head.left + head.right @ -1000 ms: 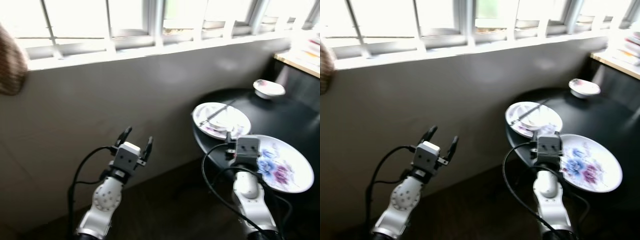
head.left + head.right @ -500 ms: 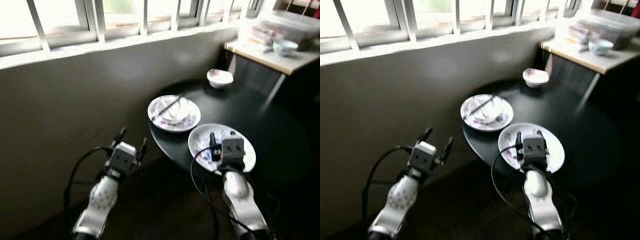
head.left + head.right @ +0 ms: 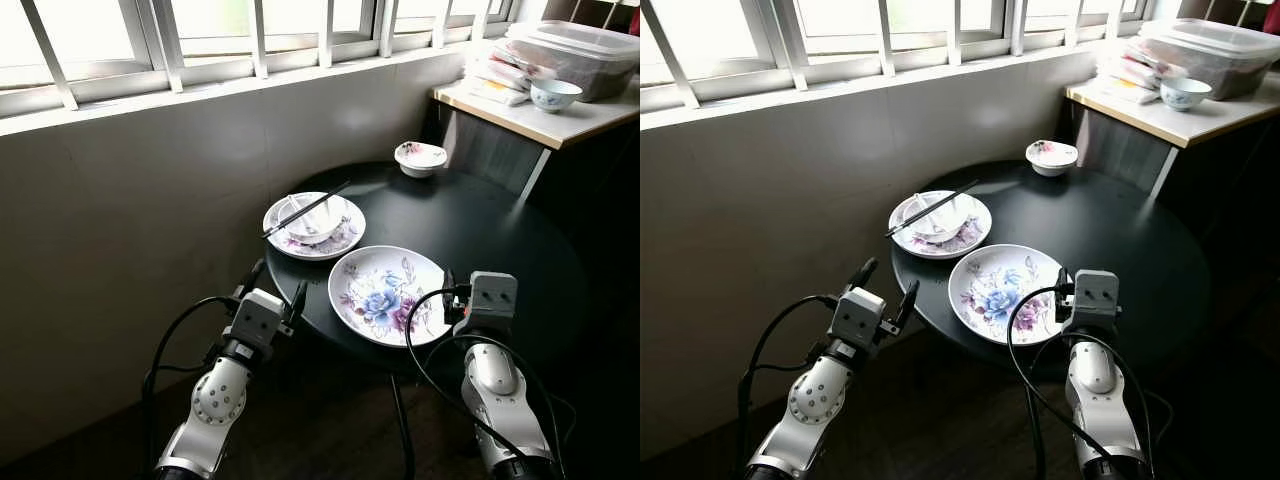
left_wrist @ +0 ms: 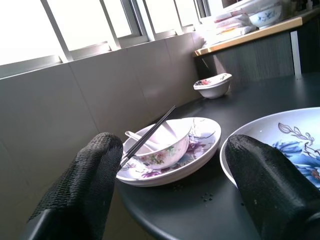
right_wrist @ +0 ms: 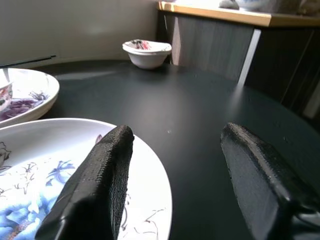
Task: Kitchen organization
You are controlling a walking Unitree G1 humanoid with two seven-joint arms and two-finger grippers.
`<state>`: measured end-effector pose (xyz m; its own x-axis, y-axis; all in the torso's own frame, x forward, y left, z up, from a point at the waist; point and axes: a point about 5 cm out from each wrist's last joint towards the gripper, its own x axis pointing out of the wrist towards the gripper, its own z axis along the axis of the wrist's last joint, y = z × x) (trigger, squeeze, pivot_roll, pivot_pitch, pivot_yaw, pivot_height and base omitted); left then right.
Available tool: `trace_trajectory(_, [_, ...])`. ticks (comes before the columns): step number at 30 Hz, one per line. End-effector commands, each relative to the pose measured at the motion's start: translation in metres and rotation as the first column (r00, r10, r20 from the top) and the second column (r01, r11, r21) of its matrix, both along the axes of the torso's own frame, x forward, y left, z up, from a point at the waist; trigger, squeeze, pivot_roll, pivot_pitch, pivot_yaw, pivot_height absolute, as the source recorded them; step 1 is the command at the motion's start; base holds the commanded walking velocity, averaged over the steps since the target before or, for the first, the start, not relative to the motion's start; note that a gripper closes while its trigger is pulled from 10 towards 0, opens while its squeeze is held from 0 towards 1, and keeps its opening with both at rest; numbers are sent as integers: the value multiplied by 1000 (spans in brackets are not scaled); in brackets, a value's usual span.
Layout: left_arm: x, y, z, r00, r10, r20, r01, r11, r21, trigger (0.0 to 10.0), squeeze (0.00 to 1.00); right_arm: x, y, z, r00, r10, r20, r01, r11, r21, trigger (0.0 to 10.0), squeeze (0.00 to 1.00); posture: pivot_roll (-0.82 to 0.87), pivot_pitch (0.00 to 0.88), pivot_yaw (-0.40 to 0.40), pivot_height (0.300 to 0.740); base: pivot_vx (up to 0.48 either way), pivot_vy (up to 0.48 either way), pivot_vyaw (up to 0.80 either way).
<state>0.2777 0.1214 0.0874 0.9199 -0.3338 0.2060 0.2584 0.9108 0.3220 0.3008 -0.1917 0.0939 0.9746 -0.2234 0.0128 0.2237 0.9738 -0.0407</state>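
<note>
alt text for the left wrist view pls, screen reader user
Two open black end effector fingers frame a round black table below a window. On it, a floral plate holds a small bowl with chopsticks laid across; a large blue-flowered plate sits beside, another small bowl farther back.

- Round table [image 3: 500, 225]: under the window [image 3: 200, 30], counter [image 3: 540, 115] at its 2 o'clock.
- Large plate [image 3: 388, 294]: on table, 7 o'clock edge.
- Smaller plate [image 3: 345, 235]: at 10 o'clock, near the large plate; bowl [image 3: 310, 218] on it, chopsticks [image 3: 305, 209] across the bowl, spoon [image 4: 137, 138] inside.
- Small bowl [image 3: 420, 157]: 12 o'clock, well apart.
- Bowl [image 3: 555, 95]: on counter, before containers [image 3: 580, 45].
</note>
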Motion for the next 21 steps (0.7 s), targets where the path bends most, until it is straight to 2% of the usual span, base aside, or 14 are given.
trace_trajectory(1, [0,1,-3,1000,4,-9,-4,1000,8,10000,0,1,-5,-6,999,-20,-47,23,998,50,10000,0,38,0,-20,740,0,0,0])
trace_trajectory(4, [0,1,-3,1000,5,-12,-5,1000,9,10000,0,3,-8,-11,996,-28,-79,36,995,92,10000,0,40,0,-22,740,0,0,0])
trace_trajectory(9, [0,4,-6,1000,15,-24,-14,1000,22,10000,0,3,-22,-16,987,-100,-123,121,976,179,10000,0,41,0,-22,740,0,0,0])
trace_trajectory(16, [1,3,-6,1000,15,-24,-15,1000,23,10000,0,7,-22,-27,980,-46,-196,103,952,287,10000,0,42,0,-21,740,0,0,0])
trace_trajectory(18, [1,3,-7,1000,18,-24,-17,1000,26,10000,0,9,-16,-35,975,28,-220,59,923,381,10000,0,44,0,-22,740,0,0,0])
trace_trajectory(21, [1,4,-6,1000,21,-22,-20,999,26,10000,0,10,-14,-36,977,52,-209,35,919,392,10000,0,45,0,-22,740,0,0,0])
